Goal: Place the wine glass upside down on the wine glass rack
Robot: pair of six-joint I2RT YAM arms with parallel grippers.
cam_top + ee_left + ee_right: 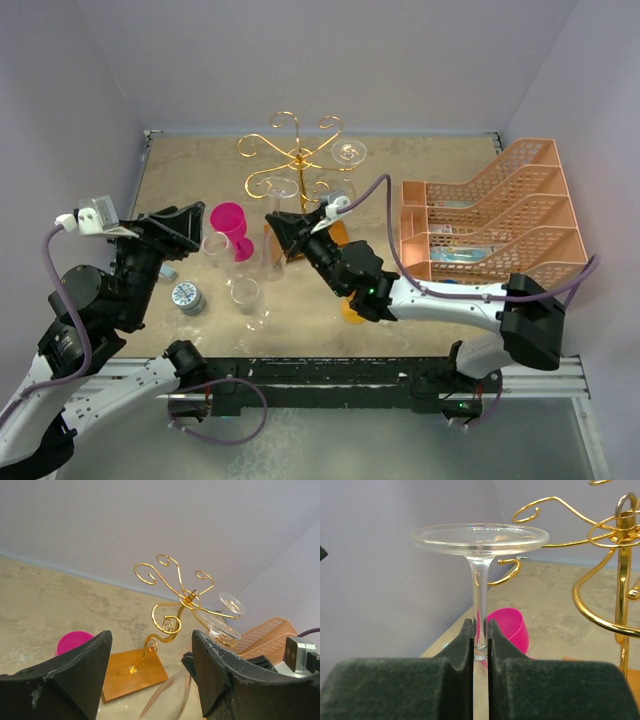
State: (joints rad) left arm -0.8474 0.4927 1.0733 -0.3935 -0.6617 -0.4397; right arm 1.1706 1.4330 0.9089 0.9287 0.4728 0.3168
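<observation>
My right gripper (pixel 285 232) is shut on the stem of a clear wine glass (pixel 479 537) and holds it upside down, foot up, above the table. In the top view its foot (pixel 281 186) is just left of the gold wire rack (pixel 300 155). The rack stands on a brown wooden base (pixel 132 672), and one glass hangs on a right arm (pixel 231 602). The held glass's bowl (pixel 167 700) shows low between my left fingers. My left gripper (pixel 195 225) is open and empty, left of the rack and facing it.
A pink goblet (pixel 230 222) stands left of the rack. Several clear glasses (pixel 245 293) and a small round tin (pixel 187 297) stand on the near left table. A salmon-pink tiered organizer (pixel 490 215) fills the right side.
</observation>
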